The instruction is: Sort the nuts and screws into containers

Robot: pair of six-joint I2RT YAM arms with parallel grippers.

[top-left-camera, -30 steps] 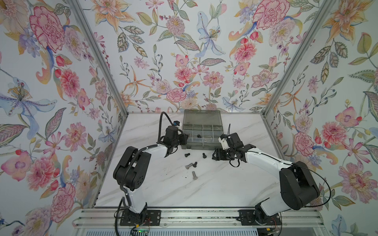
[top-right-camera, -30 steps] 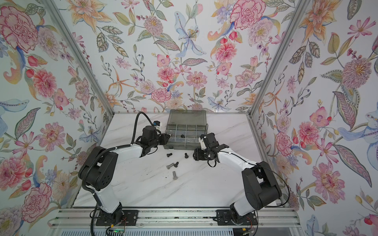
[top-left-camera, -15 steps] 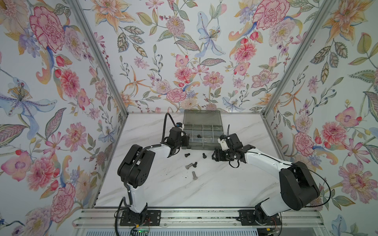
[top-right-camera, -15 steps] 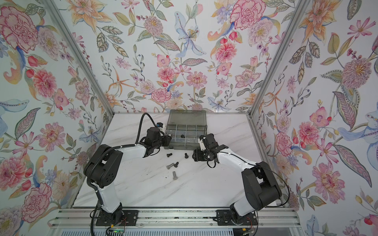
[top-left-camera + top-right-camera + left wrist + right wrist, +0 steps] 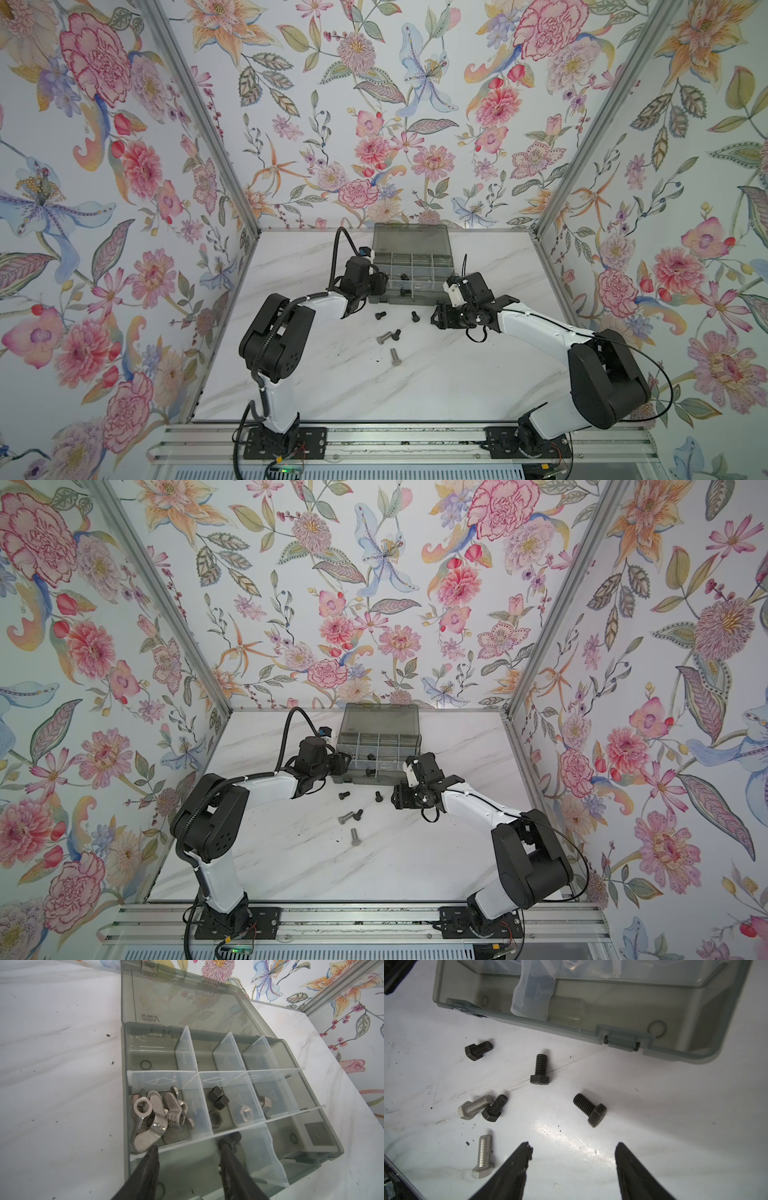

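Left gripper (image 5: 188, 1147) parted over organizer box (image 5: 124, 1053), black screw (image 5: 233, 1140) alongside

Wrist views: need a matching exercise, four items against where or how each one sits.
1. wing nuts
2. black nuts
3. silver screws
4. right claw

A. lying on the table, outside the organizer
B. open over the table, nothing between its fingers
C. in the cell next to the wing nuts
D. piled in an end cell of the organizer

Pairs: 1-D, 2-C, 3-A, 4-B
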